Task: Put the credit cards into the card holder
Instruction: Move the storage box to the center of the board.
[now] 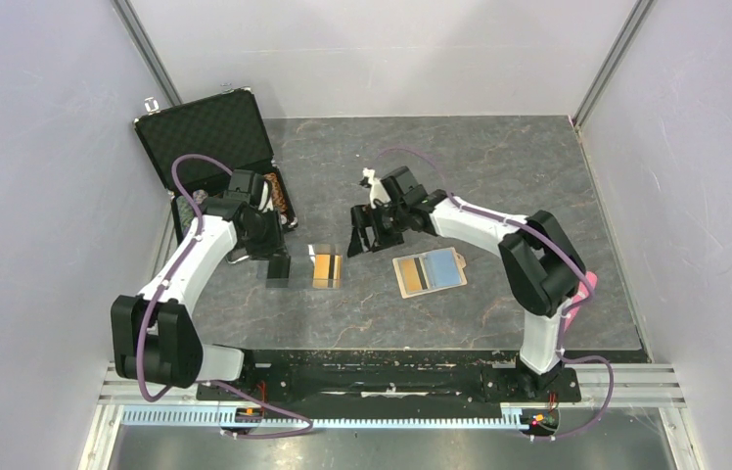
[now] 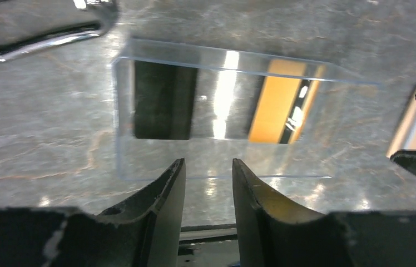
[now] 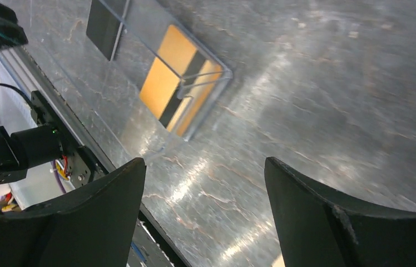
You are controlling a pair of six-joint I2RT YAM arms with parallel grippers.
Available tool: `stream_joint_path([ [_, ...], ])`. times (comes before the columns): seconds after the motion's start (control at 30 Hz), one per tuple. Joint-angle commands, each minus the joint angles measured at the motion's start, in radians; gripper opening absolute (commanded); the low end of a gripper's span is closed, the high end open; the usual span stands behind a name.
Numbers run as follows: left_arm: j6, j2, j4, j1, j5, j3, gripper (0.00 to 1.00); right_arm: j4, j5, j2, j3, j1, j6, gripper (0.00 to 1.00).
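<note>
A gold-orange card and a black card lie flat inside a clear plastic sleeve on the grey table. The left wrist view shows the black card and the gold card just ahead of my fingers. The tan wallet lies open, blue lining up, to the right of the cards; its edge shows in the left wrist view. My left gripper hovers at the sleeve's back left edge, jaws apart, empty. My right gripper is wide open and empty above bare table, to the right of the gold card.
An open black foam-lined case stands at the back left, with rolled patterned items in its lower half beside the left arm. A small white part sits on the right gripper's wrist. Grey walls enclose the table.
</note>
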Motion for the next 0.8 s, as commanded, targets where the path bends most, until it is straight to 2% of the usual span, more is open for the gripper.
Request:
stream_joint_path([
  [0.0,0.107,-0.045,-0.110,0.003,-0.215,0.063,0.45,0.000,-0.041,0.067,0.091,0.069,0.021,0.82],
  [0.17,0.140,-0.040,-0.154,0.003,-0.360,0.062,0.48,-0.067,-0.013,0.150,0.169,0.113,-0.010,0.80],
  [0.3,0.154,-0.032,-0.161,0.004,-0.400,0.046,0.50,-0.136,0.030,0.193,0.230,0.121,-0.043,0.72],
  [0.43,0.167,0.012,-0.142,0.009,-0.343,0.029,0.50,-0.174,0.079,0.199,0.258,0.121,-0.063,0.57],
  [0.47,0.169,0.028,-0.139,0.013,-0.329,0.031,0.50,-0.183,0.091,0.197,0.263,0.121,-0.071,0.56],
  [0.7,0.164,0.126,-0.082,0.028,-0.181,0.017,0.43,-0.203,0.162,0.158,0.265,0.118,-0.114,0.57],
  [0.77,0.156,0.141,-0.069,0.029,-0.141,0.016,0.35,-0.201,0.164,0.141,0.264,0.113,-0.116,0.58],
])
